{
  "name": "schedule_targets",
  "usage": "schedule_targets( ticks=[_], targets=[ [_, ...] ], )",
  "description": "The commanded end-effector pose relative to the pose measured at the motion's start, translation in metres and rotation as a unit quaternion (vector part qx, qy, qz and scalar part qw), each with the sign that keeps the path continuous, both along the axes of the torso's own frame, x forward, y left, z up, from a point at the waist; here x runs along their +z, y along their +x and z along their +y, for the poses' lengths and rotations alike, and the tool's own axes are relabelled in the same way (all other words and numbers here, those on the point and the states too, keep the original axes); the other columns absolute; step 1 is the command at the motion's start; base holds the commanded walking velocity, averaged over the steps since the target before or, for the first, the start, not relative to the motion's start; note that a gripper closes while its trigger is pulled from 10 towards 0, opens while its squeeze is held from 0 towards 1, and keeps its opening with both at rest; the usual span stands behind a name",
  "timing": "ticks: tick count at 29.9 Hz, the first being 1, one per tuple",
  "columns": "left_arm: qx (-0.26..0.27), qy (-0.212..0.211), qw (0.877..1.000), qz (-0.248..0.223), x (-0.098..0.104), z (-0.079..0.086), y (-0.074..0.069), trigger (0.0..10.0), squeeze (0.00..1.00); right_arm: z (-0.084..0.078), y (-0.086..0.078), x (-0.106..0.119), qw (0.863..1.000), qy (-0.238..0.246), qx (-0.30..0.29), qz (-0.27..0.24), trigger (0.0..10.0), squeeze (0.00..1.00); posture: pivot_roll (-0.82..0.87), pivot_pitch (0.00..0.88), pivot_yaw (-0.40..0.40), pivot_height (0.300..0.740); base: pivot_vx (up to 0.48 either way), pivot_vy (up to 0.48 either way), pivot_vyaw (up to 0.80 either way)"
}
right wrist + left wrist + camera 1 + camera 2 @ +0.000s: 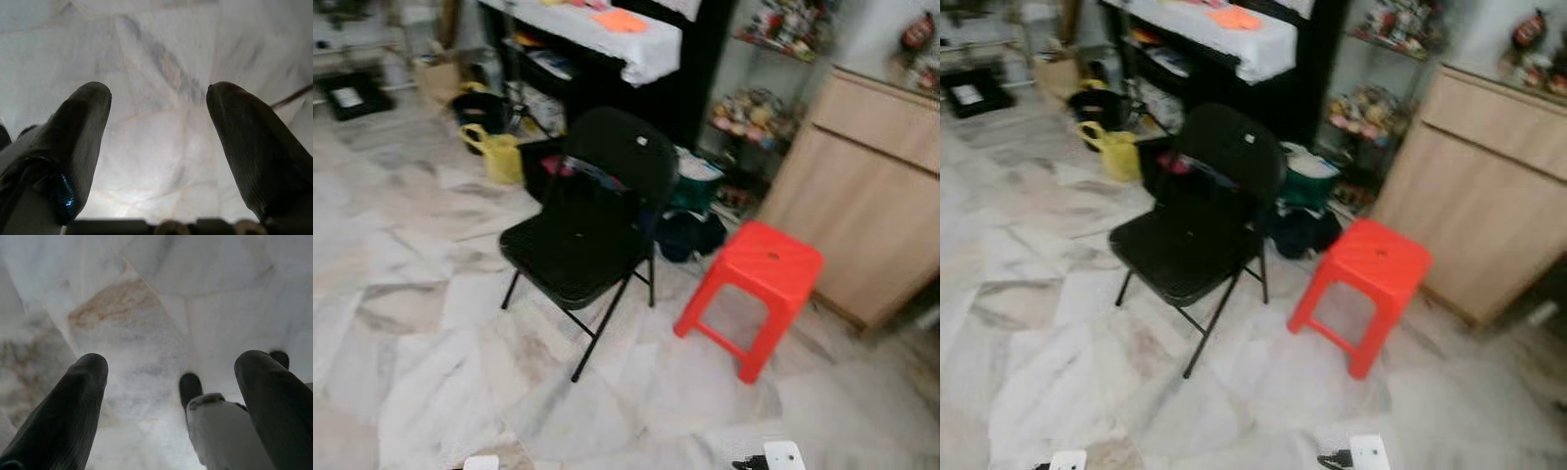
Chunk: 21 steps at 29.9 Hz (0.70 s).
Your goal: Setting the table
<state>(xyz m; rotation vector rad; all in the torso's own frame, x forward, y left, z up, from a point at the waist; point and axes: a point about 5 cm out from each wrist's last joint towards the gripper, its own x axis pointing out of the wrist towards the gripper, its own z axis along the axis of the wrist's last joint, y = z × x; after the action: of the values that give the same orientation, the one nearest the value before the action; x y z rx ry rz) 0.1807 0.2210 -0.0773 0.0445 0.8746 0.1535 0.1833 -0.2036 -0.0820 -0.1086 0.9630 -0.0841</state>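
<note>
Marble floor (431, 392), black folding chair (582, 235), red stool (759, 279); labels unreadable.

Left gripper (171, 369) points down at the floor (161, 293); its two black fingers (63, 416) stand wide apart with nothing between them. The floor beyond the fingertips is pale marble tile with grey veining, joint lines and a rust-brown stain (110, 303) past the tip of one finger. Close against the other finger sits something white and black-tipped, partly hidden by that finger; what it is cannot be told.
</note>
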Motion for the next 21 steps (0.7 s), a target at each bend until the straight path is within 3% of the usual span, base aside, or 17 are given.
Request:
schedule_targets(
  ticks=[1,12,21],
  targets=[
    [0.007,-0.05,0.998,0.028,-0.002,0.008,-0.006,10.0,0.0,0.007,0.021,0.009,0.992,0.101,-0.072,-0.018,10.0,0.0,0.09,0.0,-0.032,0.74,0.0,0.0,-0.74],
    [-0.016,-0.032,0.999,0.029,0.001,0.013,-0.001,10.0,0.0,0.019,0.021,0.008,0.992,0.107,-0.056,-0.021,10.0,0.0,0.08,0.0,0.004,0.74,0.0,0.0,-0.74],
    [-0.016,-0.026,0.999,0.024,0.003,0.013,0.001,10.0,0.0,0.019,0.021,0.007,0.992,0.109,-0.059,-0.019,10.0,0.0,0.08,0.0,-0.005,0.74,0.0,0.0,-0.74]
  ],
)
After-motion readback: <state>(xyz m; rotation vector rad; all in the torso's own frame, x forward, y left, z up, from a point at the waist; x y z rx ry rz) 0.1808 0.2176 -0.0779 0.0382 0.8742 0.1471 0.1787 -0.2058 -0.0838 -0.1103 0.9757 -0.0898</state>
